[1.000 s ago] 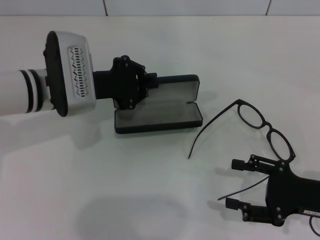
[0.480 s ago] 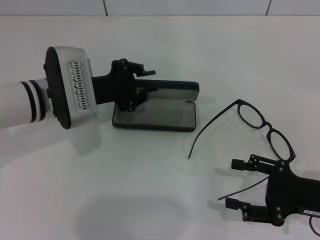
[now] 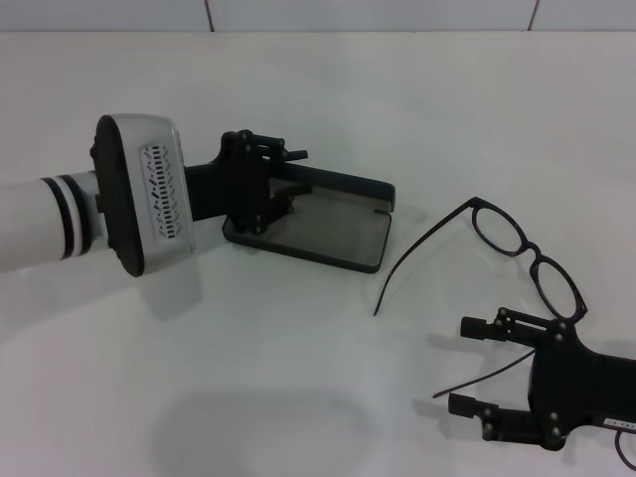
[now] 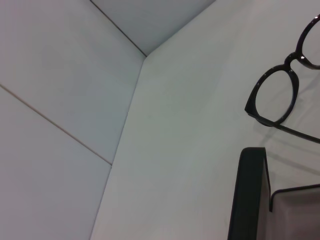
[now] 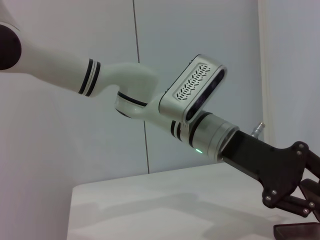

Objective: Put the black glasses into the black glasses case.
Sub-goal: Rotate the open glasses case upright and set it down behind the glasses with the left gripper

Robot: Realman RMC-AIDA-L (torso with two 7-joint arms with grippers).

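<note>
— Glasses (image 3: 527, 260) lie on the table (image 3: 298, 378), right of the case (image 3: 328, 238)?
— Yes. Left gripper (image 3: 273, 179), closed on the case, has turned it clockwise. Right gripper (image 3: 477, 366) waits open, empty.

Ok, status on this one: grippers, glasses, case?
Left gripper shut on open case, turned clockwise. Right gripper open, low by glasses on table. Nothing between.

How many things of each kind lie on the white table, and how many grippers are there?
Black glasses: 1
Black glasses case: 1
Grippers: 2, the left gripper at the case and the right gripper near the glasses
Total: 4
</note>
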